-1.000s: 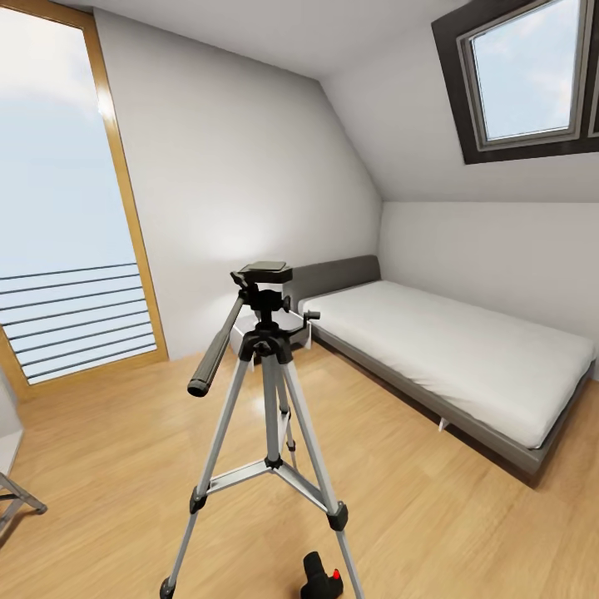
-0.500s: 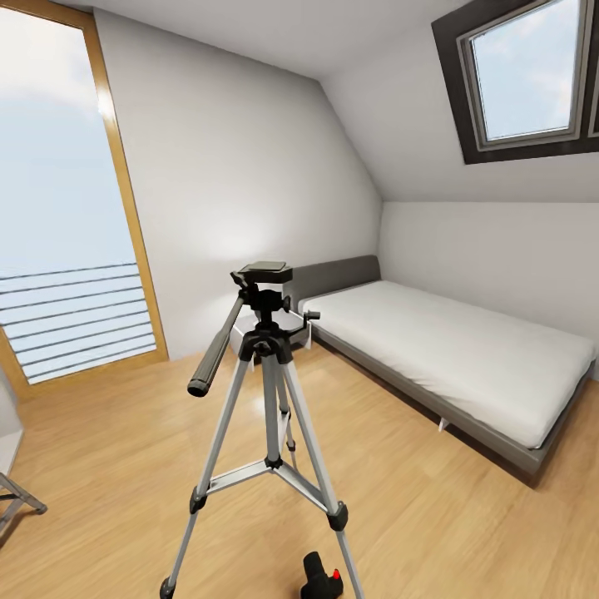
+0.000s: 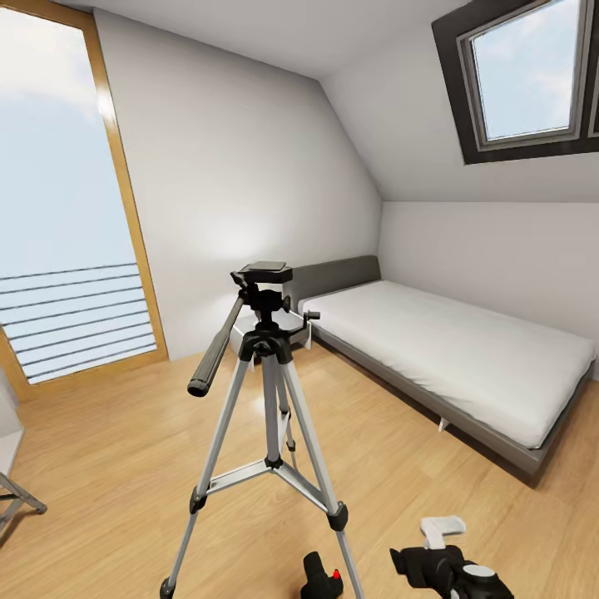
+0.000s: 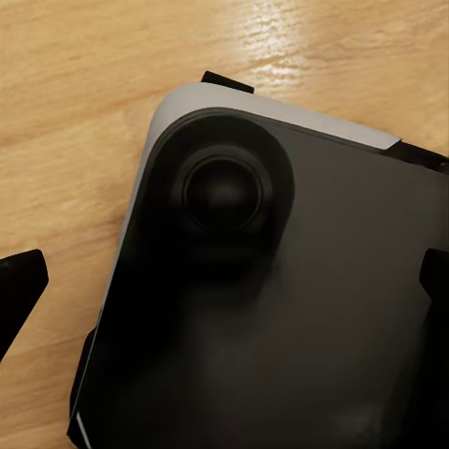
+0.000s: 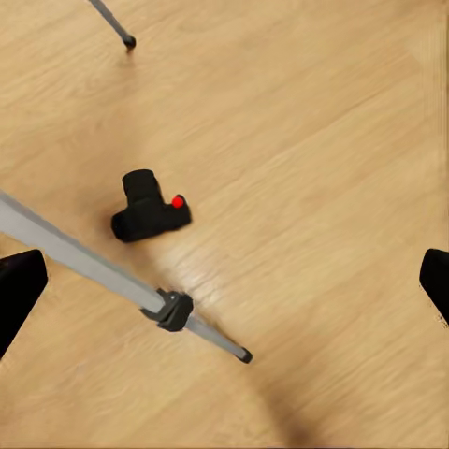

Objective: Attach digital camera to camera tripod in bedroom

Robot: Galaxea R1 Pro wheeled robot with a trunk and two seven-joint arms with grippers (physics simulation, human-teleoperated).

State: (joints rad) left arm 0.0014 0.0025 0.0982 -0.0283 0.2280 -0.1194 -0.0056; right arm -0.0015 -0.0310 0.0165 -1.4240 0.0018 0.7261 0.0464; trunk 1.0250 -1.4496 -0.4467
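Camera tripod [image 3: 268,391] stood upright on open wood floor [image 3: 108,433], bed [image 3: 453,353] well apart, small black digital camera [image 5: 150,208] with red dot lay beside a silver leg, right end effector [image 3: 449,566] spread wide, left end effector [image 4: 224,290] wide too.

Right gripper [image 3: 445,545] has come up into the head view at the bottom right, black wrist with a white bracket on top, just right of the digital camera [image 3: 321,577] on the floor. It was out of frame at both earlier moments.
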